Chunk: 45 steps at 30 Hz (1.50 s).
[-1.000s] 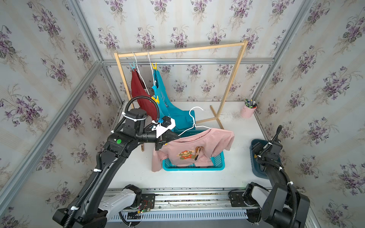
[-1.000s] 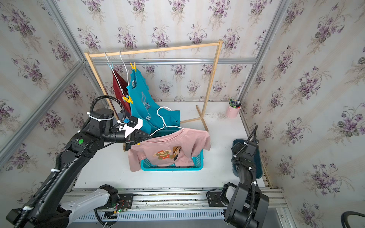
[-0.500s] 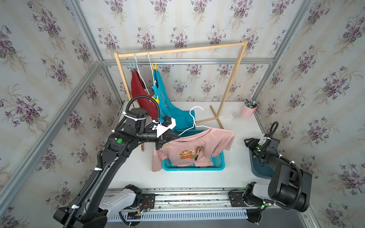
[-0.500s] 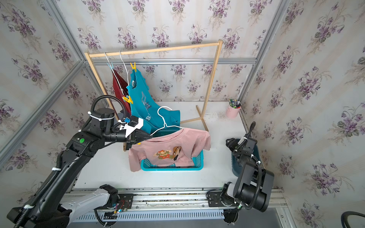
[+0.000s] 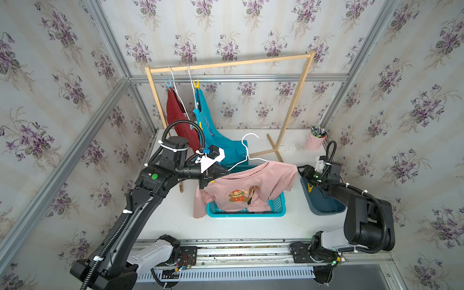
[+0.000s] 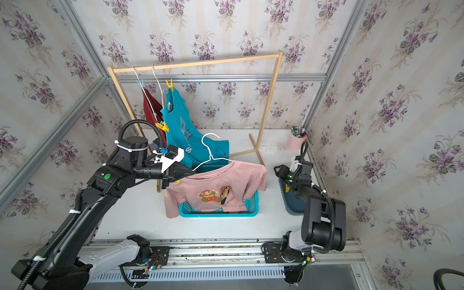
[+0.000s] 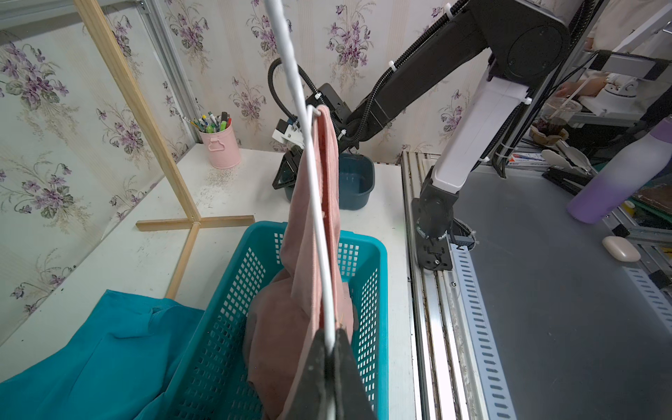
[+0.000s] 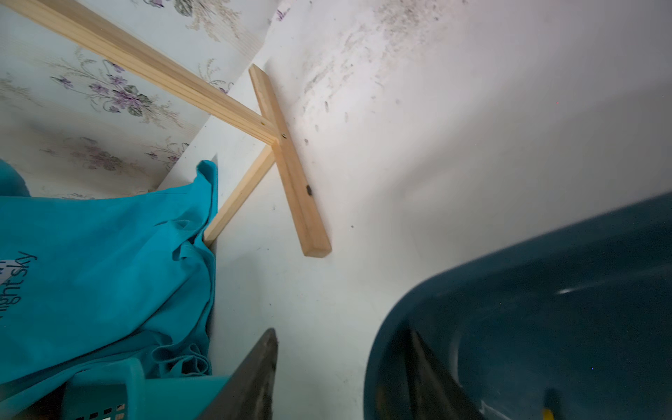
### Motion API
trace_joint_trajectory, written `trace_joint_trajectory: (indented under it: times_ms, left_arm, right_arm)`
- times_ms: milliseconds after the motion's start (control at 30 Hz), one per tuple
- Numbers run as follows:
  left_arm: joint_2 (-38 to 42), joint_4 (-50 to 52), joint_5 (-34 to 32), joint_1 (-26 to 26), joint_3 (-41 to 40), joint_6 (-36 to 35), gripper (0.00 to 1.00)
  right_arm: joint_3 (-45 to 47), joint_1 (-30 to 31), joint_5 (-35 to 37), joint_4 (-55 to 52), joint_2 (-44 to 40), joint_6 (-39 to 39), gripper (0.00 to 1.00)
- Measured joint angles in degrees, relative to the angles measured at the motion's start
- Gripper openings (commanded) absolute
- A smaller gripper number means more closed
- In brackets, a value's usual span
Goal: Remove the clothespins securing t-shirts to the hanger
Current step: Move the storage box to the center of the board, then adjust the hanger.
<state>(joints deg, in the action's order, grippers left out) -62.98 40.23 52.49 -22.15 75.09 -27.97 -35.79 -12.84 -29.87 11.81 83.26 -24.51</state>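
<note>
From the near rail, the left arm is stretched up and forward with its forearm level. The left claw (image 7: 329,336) is pinched shut on the wire of a white hanger (image 5: 247,150), which is held above the bench (image 5: 175,221). A pink t-shirt (image 5: 251,183) is draped on that hanger, and its lower part sags into a teal basket (image 5: 246,214). The right arm is folded low at the bench's right side. The right claw (image 8: 342,331) is parted and empty, poised at the rim of a dark blue bin (image 5: 326,208), and one loose clothespin (image 5: 310,188), yellow, is seen lying inside that bin. Farther back, a turquoise t-shirt (image 5: 208,123) and a dark red t-shirt (image 5: 178,118) are hung on a wooden rack (image 5: 226,64). They are pinned near the top by a yellow clothespin (image 5: 195,84) and a light blue clothespin (image 5: 168,84). A pink cup (image 5: 315,141) of pens is set in the far right corner.
</note>
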Motion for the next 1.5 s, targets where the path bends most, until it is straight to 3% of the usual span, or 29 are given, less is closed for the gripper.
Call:
trace_joint_trajectory:
  times_ms: [133, 500, 700, 933, 1033, 1167, 1500]
  left_arm:
    - [-1.29, -0.02, 0.24, -0.33, 0.59, 0.02, 0.0]
    - [-4.22, -0.42, -0.83, -2.27, 2.99, -0.39, 0.0]
    - [-5.03, -0.83, -4.35, -2.6, 2.05, -1.09, 0.0]
    - [-6.97, -0.87, -10.38, -5.57, 0.79, -1.57, 0.0]
    - [-8.41, -0.85, -12.35, -8.9, 1.88, -1.4, 0.0]
    - [-9.51, -1.01, -14.93, -12.83, 6.12, -0.15, 0.0]
    - [-9.55, -1.95, -16.76, -16.02, 18.45, 1.6, 0.0]
  right_arm:
    - [-2.99, 0.28, -1.88, -2.19, -3.17, 0.76, 0.59]
    - [-10.95, 2.12, -8.57, -21.07, -24.81, 8.68, 0.62]
    - [-19.39, 13.62, -11.54, -23.04, -33.75, 11.85, 0.63]
    - [-26.99, 38.49, -6.21, -18.88, -29.97, 14.6, 0.63]
    - [-28.68, 46.42, -2.49, -18.03, -27.47, 16.0, 0.62]
    - [-30.53, 48.46, 1.49, -18.03, -27.06, 17.05, 0.61]
    - [-25.24, 48.78, 7.69, -10.71, -39.56, 17.27, 0.7]
